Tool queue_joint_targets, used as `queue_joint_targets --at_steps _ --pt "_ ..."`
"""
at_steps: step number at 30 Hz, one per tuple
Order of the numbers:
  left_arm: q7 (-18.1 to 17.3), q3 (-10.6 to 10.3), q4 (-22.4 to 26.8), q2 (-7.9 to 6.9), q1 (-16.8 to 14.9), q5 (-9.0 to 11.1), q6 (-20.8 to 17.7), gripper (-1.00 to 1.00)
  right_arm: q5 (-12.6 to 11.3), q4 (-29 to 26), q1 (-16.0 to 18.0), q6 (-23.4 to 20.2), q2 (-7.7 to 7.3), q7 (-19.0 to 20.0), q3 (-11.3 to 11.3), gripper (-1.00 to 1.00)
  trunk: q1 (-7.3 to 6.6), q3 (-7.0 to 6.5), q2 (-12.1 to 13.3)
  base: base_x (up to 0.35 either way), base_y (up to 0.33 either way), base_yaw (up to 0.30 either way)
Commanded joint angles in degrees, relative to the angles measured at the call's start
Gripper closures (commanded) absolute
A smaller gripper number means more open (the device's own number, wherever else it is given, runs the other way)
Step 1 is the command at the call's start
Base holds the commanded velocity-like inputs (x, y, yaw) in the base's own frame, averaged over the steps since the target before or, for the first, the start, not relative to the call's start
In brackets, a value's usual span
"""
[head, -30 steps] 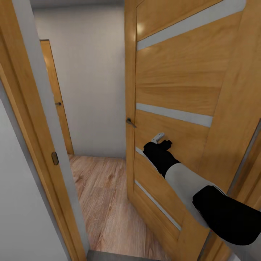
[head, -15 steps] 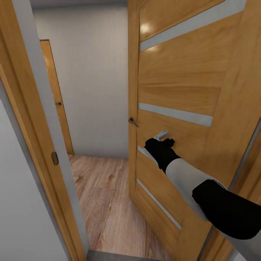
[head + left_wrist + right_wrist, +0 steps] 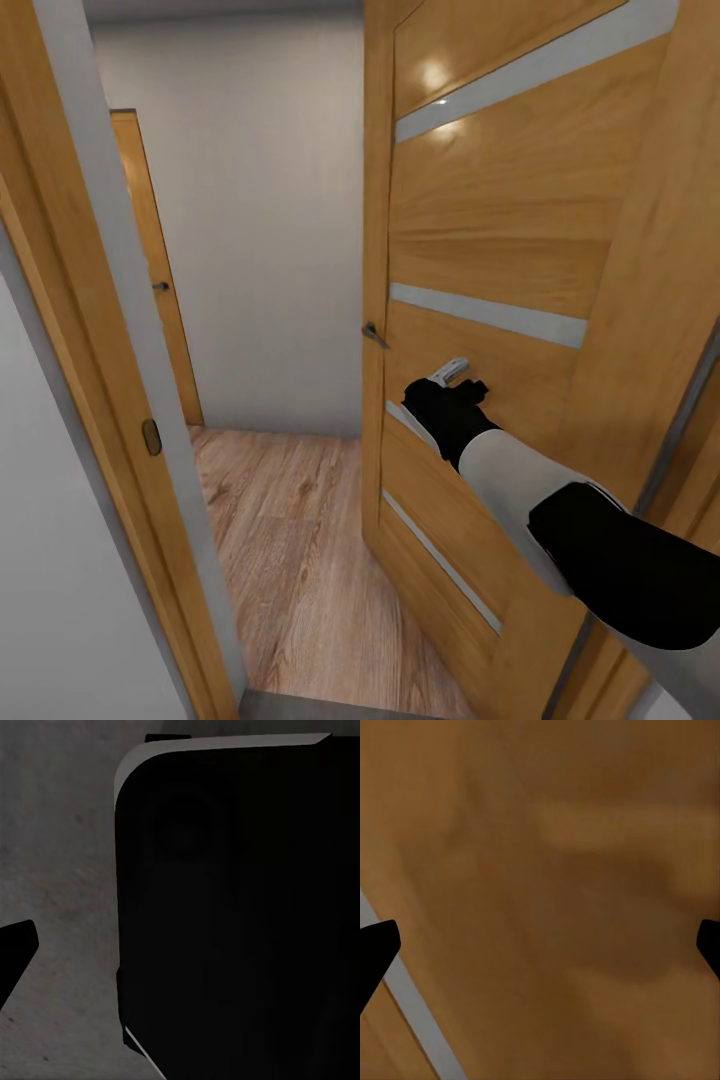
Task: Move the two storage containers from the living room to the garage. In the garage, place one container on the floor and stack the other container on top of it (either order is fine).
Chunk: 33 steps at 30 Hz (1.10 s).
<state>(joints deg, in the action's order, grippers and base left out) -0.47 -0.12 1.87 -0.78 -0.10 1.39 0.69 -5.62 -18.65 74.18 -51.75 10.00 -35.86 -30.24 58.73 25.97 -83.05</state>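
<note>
From the head camera I look through a doorway. At the left edge stands the honey-coloured wooden door frame with a pale grey inner strip and one small oval strike plate set in it. Beyond it I count a second, narrower wooden door against the far plain white wall, carrying one small dark handle. A light wood plank floor runs from that wall toward me and meets a dark grey strip at the bottom edge of the picture.

To the right of the opening hangs the large open wooden door, crossed by four pale grey inlaid stripes. One dark lever handle juts from its left edge.

My right arm, white forearm with black sleeve sections, reaches up from the lower right corner, and the right gripper sits against the door face between the second and third stripes. In the right wrist view its two black fingertips stand far apart at opposite sides, spread wide, with blurred wood and one grey stripe between them, nothing pinched.

In the left wrist view I see a rough grey concrete floor and a big black rounded panel of the robot's own body. One black fingertip of the left gripper shows, so I cannot tell whether it is spread or pressed together.

I cannot place the two storage containers from these pictures.
</note>
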Motion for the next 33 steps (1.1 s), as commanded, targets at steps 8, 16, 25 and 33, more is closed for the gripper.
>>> queue_joint_targets --at_steps 8,16,25,33 --pt "-0.05 -0.06 0.06 -0.01 0.02 0.16 0.10 -1.00 0.52 1.91 0.08 -0.81 0.00 -0.62 -0.40 -1.00 0.00 0.06 -0.03 0.000 0.000 0.000" --pt "-0.05 -0.01 0.06 -0.01 0.02 0.14 0.07 -1.00 -1.36 0.73 0.08 -1.04 0.00 -0.47 -0.31 -1.00 0.00 0.06 -0.03 0.000 0.000 0.000" --pt "-0.05 -0.05 0.06 -0.01 0.02 0.15 0.06 -1.00 -10.02 -7.87 0.01 -1.83 0.00 -0.09 -0.41 -1.00 0.00 0.06 -0.03 0.000 0.000 0.000" --pt "-0.05 -0.03 0.06 -0.01 0.02 0.12 0.05 -1.00 -19.93 -13.42 -0.19 -0.92 0.00 2.14 -0.59 -1.00 0.00 0.06 -0.03 0.000 0.000 0.000"
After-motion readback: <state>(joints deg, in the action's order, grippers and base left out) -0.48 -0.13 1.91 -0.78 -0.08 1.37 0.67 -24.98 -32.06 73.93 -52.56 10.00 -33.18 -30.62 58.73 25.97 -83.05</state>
